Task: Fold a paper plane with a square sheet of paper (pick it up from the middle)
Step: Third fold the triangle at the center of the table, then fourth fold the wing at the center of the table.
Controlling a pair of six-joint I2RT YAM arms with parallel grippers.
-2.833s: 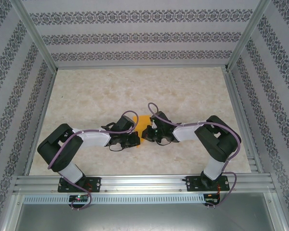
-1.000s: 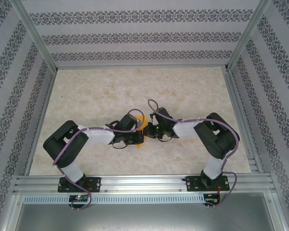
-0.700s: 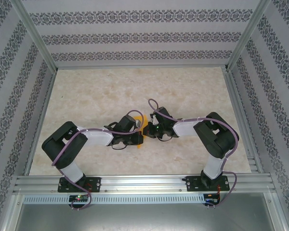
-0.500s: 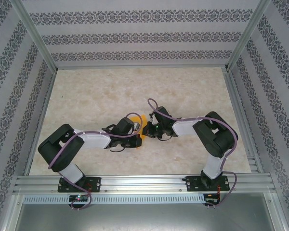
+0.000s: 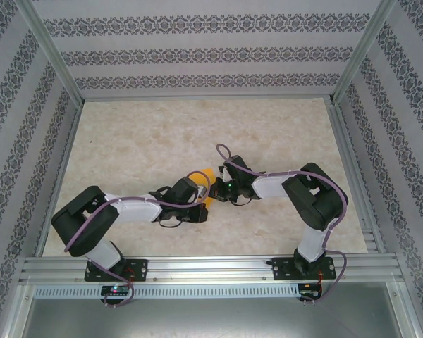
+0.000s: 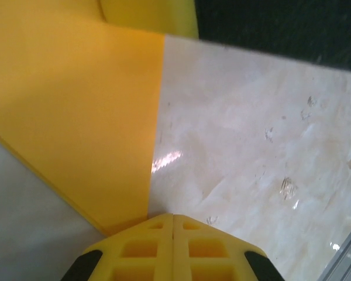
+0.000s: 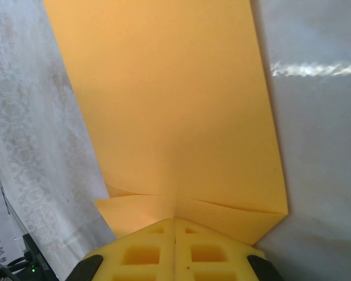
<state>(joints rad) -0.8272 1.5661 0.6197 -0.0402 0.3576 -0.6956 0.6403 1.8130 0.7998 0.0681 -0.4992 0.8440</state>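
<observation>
Marbled bench [image 5: 141, 141] inside patterned walls: the left claw [image 6: 173, 218] is closed tight on a tapering end of the orange sheet of paper [image 7: 175, 105]. The right claw [image 7: 175, 221] is pinched shut on a folded edge opposite. This likely holds the sheet taut mid-bench between them for creasing.

1. Item: the sheet of paper [image 5: 207, 174] is thin, plain orange and unprinted, and it is partly folded.
2. Location: in the top view it shows as a small orange patch between the two wrists, over the near-middle of the table [image 5: 141, 141].
3. Left wrist view: a flat panel [image 6: 76, 117] with straight edges narrows to a corner, which is clamped in the left gripper [image 6: 173, 218]. The lower-left edge appears doubled.
4. Right wrist view: a broad, smooth panel [image 7: 175, 105] ends in two overlapping flaps with shallow angled edges. These are pinched in the right gripper [image 7: 174, 222].
</observation>
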